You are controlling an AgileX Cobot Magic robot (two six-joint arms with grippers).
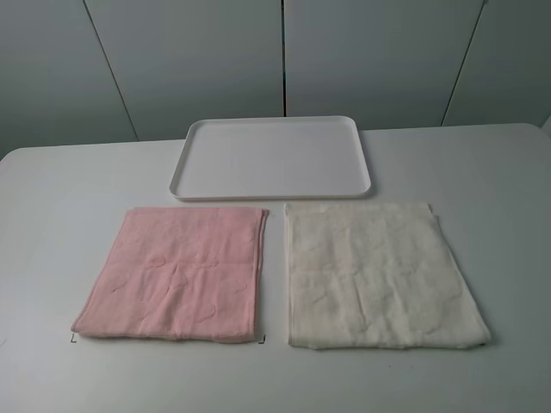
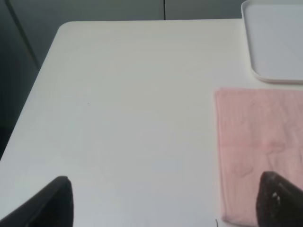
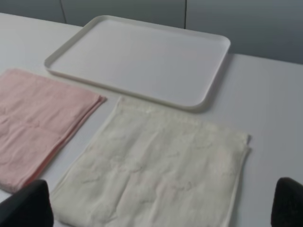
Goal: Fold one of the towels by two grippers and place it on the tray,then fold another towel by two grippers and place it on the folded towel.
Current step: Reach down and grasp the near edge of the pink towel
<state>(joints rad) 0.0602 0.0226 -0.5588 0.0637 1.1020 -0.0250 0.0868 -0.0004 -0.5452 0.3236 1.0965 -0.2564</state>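
A pink towel (image 1: pixel 181 274) lies flat on the white table, front left. A cream towel (image 1: pixel 379 275) lies flat beside it, front right. A white tray (image 1: pixel 271 157) stands empty behind them. Neither arm shows in the high view. In the left wrist view my left gripper (image 2: pixel 165 201) is open, its fingertips (image 2: pixel 52 203) wide apart above bare table, with the pink towel (image 2: pixel 260 146) and the tray's corner (image 2: pixel 274 42) to one side. In the right wrist view my right gripper (image 3: pixel 161 208) is open over the cream towel (image 3: pixel 161 175), with the pink towel (image 3: pixel 38 118) and the tray (image 3: pixel 142 56) in sight.
The table's left edge (image 2: pixel 33 94) runs close to the left gripper, with dark floor beyond it. Grey cabinet panels (image 1: pixel 284 52) stand behind the table. Small black marks (image 1: pixel 263 340) sit at the pink towel's front corners.
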